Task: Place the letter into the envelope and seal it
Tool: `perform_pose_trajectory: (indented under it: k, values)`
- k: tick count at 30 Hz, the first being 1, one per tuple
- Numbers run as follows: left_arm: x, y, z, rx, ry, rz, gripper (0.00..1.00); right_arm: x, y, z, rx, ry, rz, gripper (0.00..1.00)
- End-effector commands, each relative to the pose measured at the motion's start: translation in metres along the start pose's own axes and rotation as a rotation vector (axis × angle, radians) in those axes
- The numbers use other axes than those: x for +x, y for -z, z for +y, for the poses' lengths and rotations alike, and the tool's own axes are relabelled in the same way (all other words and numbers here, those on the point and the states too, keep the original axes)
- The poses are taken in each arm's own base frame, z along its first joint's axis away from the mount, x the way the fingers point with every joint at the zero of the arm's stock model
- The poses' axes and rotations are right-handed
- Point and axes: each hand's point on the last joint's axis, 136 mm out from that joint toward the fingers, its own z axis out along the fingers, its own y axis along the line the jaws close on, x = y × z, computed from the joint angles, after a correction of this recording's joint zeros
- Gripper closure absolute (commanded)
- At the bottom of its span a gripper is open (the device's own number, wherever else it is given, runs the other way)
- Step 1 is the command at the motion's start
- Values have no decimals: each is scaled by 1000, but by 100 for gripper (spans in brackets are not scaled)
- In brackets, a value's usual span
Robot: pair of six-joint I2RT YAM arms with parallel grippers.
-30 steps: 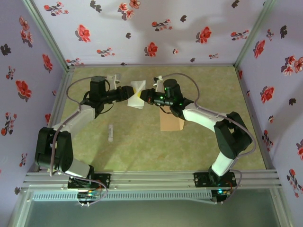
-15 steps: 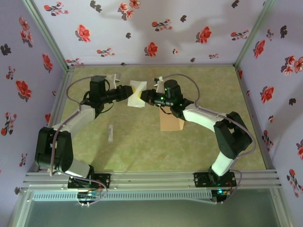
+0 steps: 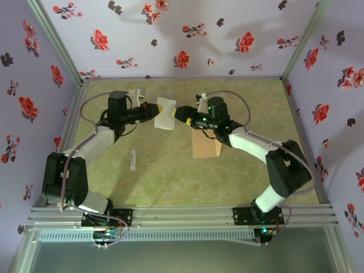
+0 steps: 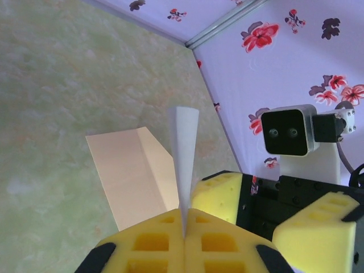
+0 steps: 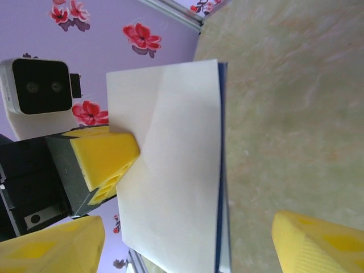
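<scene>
letter (image 3: 165, 114) edge clamped in left end effector (image 3: 152, 111), right end effector (image 3: 181, 113) spread wide

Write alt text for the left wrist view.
The left arm's yellow fingers are shut on the white letter, which is seen edge-on and rises from between them. Beyond it the tan envelope lies on the green table, and the right arm's yellow fingers stand open at lower right.

Soft even light, no glare.
Top cam hazy; faint shadows on back wall (image 3: 187, 34); my pads (image 5: 318, 242) blur close-up.
</scene>
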Motion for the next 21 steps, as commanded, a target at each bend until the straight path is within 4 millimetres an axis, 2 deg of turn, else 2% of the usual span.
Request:
perform_pose_trajectory:
  k: [1,8,21]
  values:
    - [-12,3,-31,98,-68,-12,100,8,9,5,-28,62,28,22]
    - [-19,6,-60,214,-94,-25,100,17,8,16,-120,92,70,23]
    - [-18,8,-71,272,-82,-48,100,12,-2,32,-237,77,79,29]
